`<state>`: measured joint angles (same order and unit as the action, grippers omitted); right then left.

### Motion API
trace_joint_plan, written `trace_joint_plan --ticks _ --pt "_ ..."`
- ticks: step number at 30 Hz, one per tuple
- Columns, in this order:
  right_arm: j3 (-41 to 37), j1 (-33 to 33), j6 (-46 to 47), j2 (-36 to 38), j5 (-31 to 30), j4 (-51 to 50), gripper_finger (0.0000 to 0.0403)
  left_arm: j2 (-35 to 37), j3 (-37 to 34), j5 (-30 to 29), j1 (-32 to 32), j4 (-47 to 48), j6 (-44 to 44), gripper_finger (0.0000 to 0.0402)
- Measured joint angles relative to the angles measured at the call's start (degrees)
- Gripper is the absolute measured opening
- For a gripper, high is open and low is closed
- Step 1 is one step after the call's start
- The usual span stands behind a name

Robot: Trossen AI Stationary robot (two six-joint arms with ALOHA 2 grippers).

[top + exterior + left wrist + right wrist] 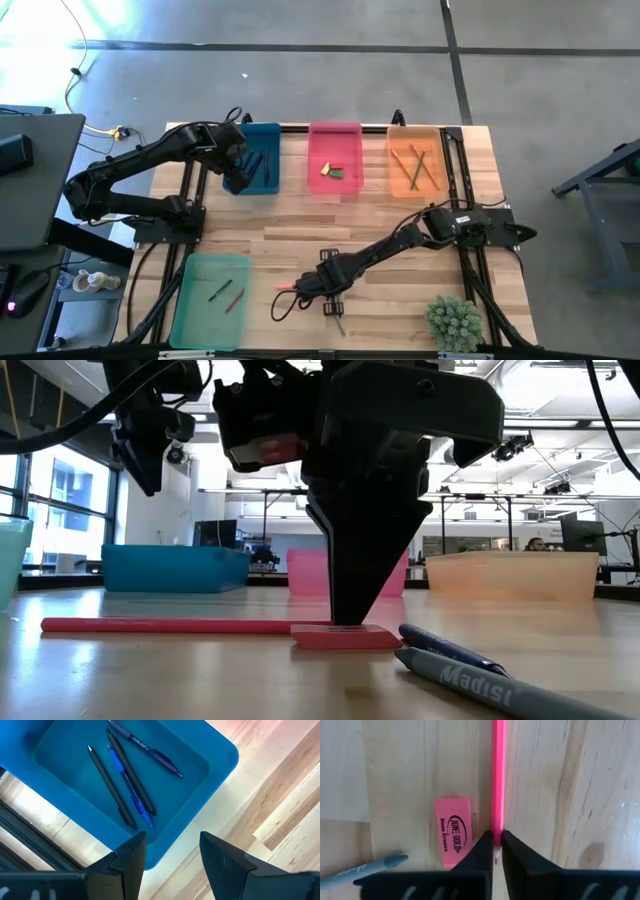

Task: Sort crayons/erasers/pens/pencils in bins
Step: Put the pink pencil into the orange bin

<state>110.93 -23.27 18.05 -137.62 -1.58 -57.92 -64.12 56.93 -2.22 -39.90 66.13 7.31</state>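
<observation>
Four bins are already holding sorted stuff in the high view: blue bin (252, 160) w/ pens, pink bin (334, 158) w/ erasers, orange bin (414, 160) w/ pencils, green bin (210, 298) w/ crayons. Left over on the table near the green bin: pink pencil (287, 287), plus items hidden under the right arm. Left gripper (234, 158) is hovering over the blue bin; right gripper (312, 290) is sitting low on the wood beside the green bin.

Low view: right gripper's fingers are coming down to a point on the pink pencil (180, 626), touching the pink eraser (345, 637); a pen and a crayon lying just beside the eraser, unsorted.

Left wrist view: left fingers (132, 855) are spread, nothing btwn them, four pens (125, 780) lying in the blue bin below.

Right wrist view: right fingers (482, 851) are pinching the pink pencil's tip end, pink eraser (453, 832) just beside it.

Est. most done; pencil, eraser, pen, crayon remaining.
</observation>
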Motion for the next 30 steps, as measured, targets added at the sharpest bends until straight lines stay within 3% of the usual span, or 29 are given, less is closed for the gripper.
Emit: trace_joint_plan --ticks 30 --pt "-0.57 -0.04 2.73 2.92 -0.96 -1.05 0.0001 0.00 0.00 0.07 0.00 0.49 1.03 0.0172"
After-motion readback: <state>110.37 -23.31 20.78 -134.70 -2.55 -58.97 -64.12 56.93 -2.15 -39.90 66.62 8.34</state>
